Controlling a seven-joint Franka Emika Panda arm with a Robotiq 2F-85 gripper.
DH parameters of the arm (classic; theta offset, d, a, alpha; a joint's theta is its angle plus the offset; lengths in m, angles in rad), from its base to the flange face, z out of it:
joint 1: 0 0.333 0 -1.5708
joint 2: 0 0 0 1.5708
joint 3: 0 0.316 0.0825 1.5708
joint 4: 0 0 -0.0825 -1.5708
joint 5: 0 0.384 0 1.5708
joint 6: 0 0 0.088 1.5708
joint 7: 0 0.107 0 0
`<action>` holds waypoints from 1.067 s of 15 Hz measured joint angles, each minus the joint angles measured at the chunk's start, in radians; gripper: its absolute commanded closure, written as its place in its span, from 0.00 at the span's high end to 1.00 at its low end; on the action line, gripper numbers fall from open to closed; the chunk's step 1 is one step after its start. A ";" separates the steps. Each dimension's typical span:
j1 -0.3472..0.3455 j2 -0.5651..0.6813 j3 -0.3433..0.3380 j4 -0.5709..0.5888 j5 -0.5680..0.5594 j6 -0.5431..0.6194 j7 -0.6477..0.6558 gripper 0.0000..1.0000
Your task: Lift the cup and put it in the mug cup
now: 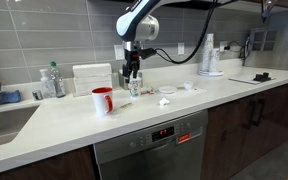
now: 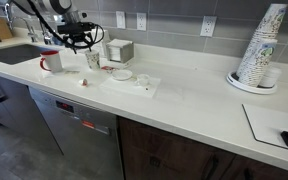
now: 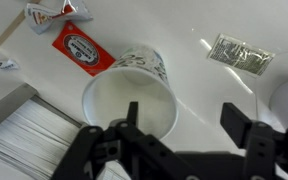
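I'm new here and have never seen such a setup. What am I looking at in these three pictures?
This is one robot arm working over a white kitchen counter. Two pictures come from cameras standing in the room; the third looks down from the arm's wrist. Its end effector, a two-fingered claw, is open just above a small pale printed cup and holds nothing. A white mug with a red handle stands nearby, a tall stack of white cups farther along, and a red packet lies beside the cup.
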 measured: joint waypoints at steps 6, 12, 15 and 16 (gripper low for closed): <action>0.004 0.014 0.001 0.041 -0.002 -0.069 0.005 0.08; 0.004 0.015 -0.003 0.050 -0.012 -0.093 0.010 0.01; 0.005 0.012 -0.001 0.061 -0.012 -0.094 0.013 0.01; 0.006 0.006 0.001 0.066 -0.012 -0.097 0.015 0.01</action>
